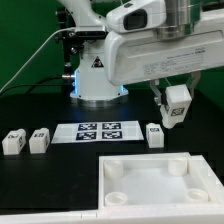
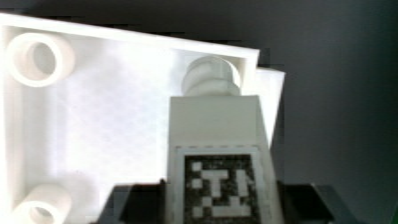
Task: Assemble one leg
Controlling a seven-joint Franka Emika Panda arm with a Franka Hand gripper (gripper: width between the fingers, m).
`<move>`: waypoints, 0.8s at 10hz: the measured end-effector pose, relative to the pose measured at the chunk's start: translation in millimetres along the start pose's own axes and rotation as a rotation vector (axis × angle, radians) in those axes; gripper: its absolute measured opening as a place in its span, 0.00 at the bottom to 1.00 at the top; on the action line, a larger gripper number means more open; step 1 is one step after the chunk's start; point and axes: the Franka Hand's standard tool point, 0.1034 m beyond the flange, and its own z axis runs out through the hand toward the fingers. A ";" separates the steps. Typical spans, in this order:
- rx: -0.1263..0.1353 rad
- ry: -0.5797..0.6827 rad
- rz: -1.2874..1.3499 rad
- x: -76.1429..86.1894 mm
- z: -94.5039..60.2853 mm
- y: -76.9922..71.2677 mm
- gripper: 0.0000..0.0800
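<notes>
My gripper (image 1: pixel 175 104) is shut on a leg (image 1: pixel 177 104), a small white block with a black-and-white tag, held in the air above the right side of the large white square panel (image 1: pixel 150 182). In the wrist view the held leg (image 2: pixel 221 140) sits between the dark fingers (image 2: pixel 135 200) with its tag facing the camera, and it points toward a corner socket (image 2: pixel 214 72) of the panel (image 2: pixel 107 130). Three more legs lie on the table: two at the exterior view's left (image 1: pixel 13 141) (image 1: pixel 39 140) and one (image 1: pixel 154 135) right of the marker board.
The marker board (image 1: pixel 96 131) lies flat on the black table behind the panel. The robot base (image 1: pixel 96 75) stands at the back. Another round socket (image 2: pixel 39 55) shows at the panel's corner in the wrist view.
</notes>
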 end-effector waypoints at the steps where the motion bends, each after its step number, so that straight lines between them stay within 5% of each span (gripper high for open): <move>1: -0.009 0.119 -0.001 5.4 -0.2 1.9 0.36; 2: -0.015 0.174 -0.001 2.7 2.4 3.3 0.36; 5: -0.029 0.540 -0.016 32.4 1.3 7.7 0.36; 7: -0.026 0.550 -0.021 24.6 18.9 2.2 0.36; 8: -0.027 0.560 -0.020 26.7 14.3 3.1 0.36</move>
